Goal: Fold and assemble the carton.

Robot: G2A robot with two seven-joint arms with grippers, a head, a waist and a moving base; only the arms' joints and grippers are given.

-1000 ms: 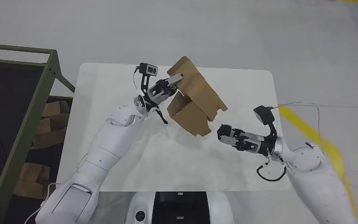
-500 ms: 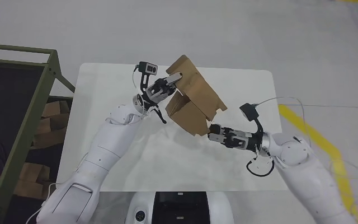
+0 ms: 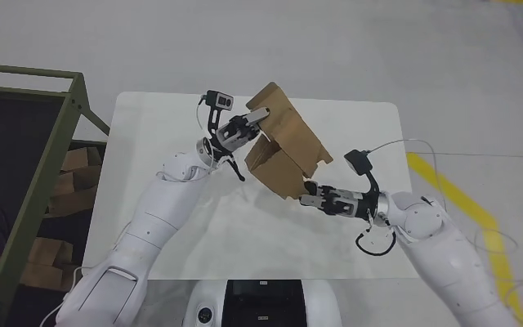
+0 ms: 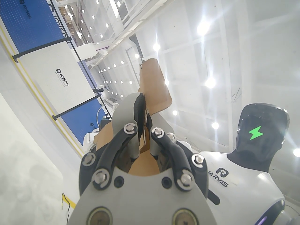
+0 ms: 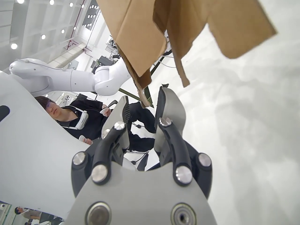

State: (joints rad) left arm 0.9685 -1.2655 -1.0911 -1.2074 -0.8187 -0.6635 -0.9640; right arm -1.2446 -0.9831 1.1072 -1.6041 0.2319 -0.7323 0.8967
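L jaws on carton (image 3: 286, 145), rack (image 3: 41, 72) nearby.

Note the white, round-cornered rectangular worktop (image 3: 163, 123) on a pale grey floor (image 3: 327, 49). At its left edge you see an olive-green metal frame (image 3: 75, 86) with flat brown cardboard sheets (image 3: 69, 200) below. A yellow floor stripe (image 3: 425, 170) lies to the right. Round ceiling lamps (image 4: 202, 29) shine overhead.

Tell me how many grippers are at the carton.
2. The left gripper is shut on a far flap of the carton; the right gripper, open, is at its near corner.
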